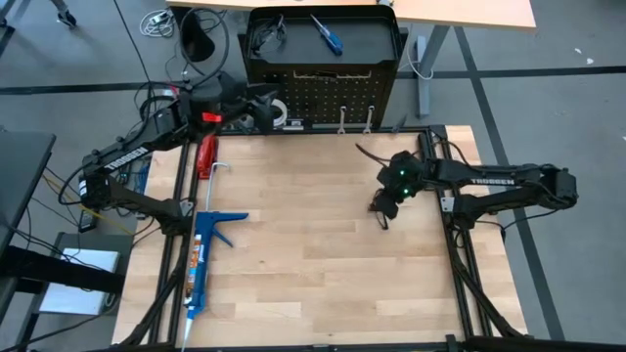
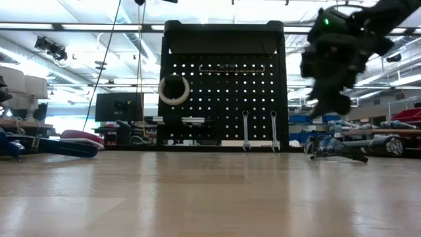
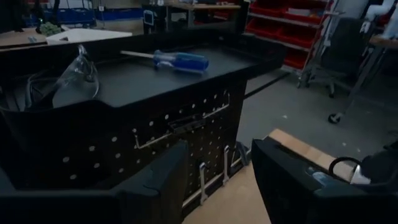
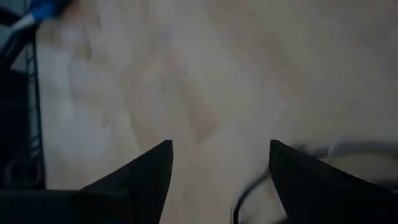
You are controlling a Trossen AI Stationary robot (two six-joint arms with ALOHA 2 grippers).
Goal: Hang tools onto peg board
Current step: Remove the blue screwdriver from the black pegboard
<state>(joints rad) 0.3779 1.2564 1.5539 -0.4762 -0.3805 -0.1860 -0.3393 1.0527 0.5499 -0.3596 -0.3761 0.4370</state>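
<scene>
While the left gripper (image 1: 266,110) stays up by the peg board (image 1: 323,83), both grippers' fingers stand apart, empty.

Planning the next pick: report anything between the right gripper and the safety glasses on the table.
Nothing visible stands between them. The right gripper hangs over the safety glasses, jaws open and empty, with only air below. From the glasses to the peg board there is bare tabletop; two wrenches already hang on its lower row.

The middle of the table (image 1: 313,264) is free. On the left side of the table in the high view lies the caulking gun (image 1: 203,256); at the top stands the peg board (image 1: 323,93) with two wrenches (image 1: 354,122).
</scene>
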